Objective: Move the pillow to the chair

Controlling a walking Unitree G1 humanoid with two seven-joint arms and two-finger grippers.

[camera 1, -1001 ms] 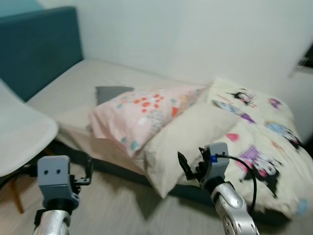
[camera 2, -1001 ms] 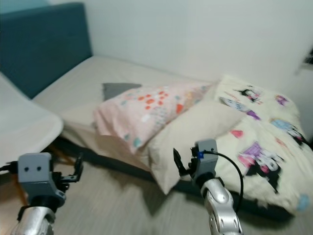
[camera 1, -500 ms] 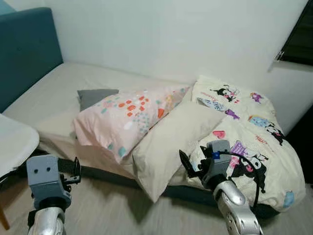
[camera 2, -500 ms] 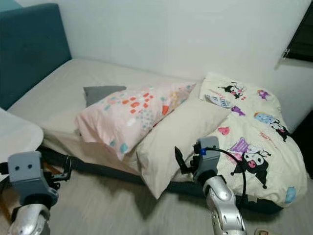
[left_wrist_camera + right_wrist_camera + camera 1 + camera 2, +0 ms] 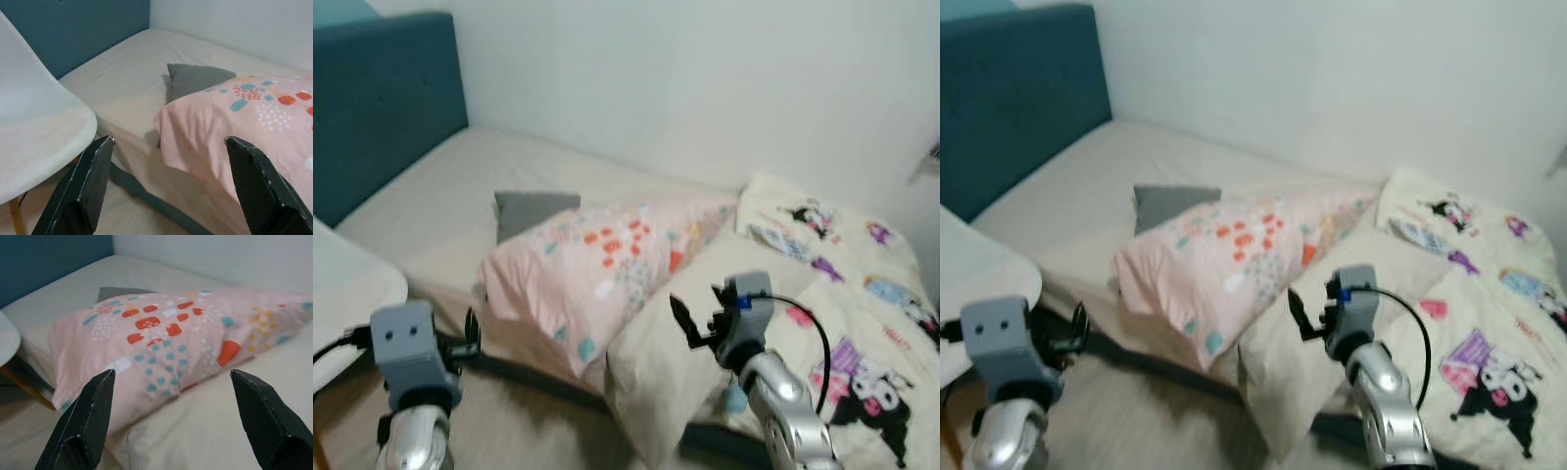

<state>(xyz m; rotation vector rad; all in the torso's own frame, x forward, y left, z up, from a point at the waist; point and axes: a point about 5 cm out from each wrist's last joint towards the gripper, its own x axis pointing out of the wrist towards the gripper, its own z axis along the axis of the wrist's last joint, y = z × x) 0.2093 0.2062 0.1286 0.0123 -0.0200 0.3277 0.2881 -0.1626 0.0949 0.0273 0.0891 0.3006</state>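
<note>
Both jaws gape short of the pink pillow (image 5: 607, 264).

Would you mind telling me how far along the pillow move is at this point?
Nothing is done yet: the pink pillow lies on the bed, overlapping a cream pillow. In hand: the left gripper and right gripper are open and raised before it, holding nothing. Left: grasping it and carrying it to the white chair.
</note>
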